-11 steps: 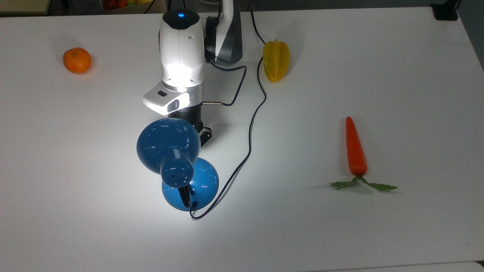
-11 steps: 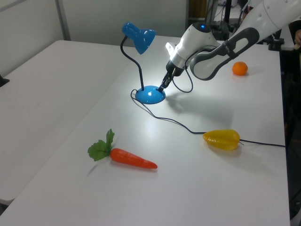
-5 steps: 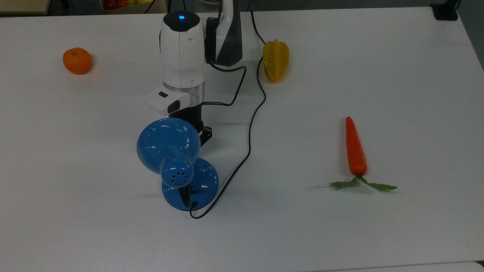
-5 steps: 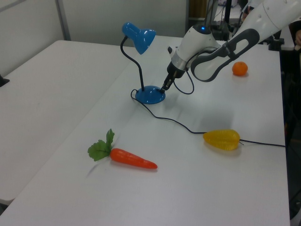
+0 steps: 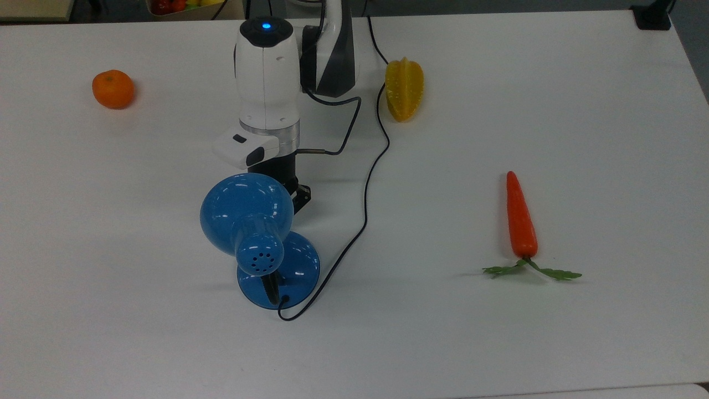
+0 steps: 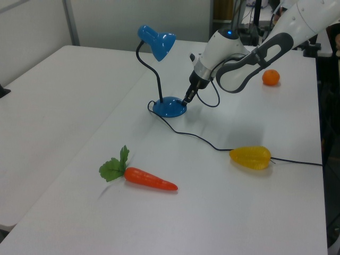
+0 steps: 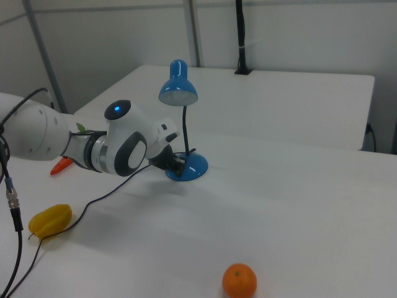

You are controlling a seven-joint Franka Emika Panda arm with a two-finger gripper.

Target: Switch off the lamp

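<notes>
The blue lamp stands mid-table and gives no light: its bell shade hangs over the round base, and a thin black cord runs from the base toward the table's far side. In the left view the shade sits high on the curved black neck above the base. My gripper points down at the base's rim on the left view's right, its fingers together with nothing held. In the right view the gripper is tucked against the base under the shade.
An orange lies at the top view's far left, a yellow starfruit beside the cord near the arm's base, and a carrot with green leaves at the top view's right. The cord loops across the table between the lamp and the starfruit.
The lamp went dark: the bright pool of light on the base, table and arm from one second ago is gone. My gripper has barely shifted at the base.
</notes>
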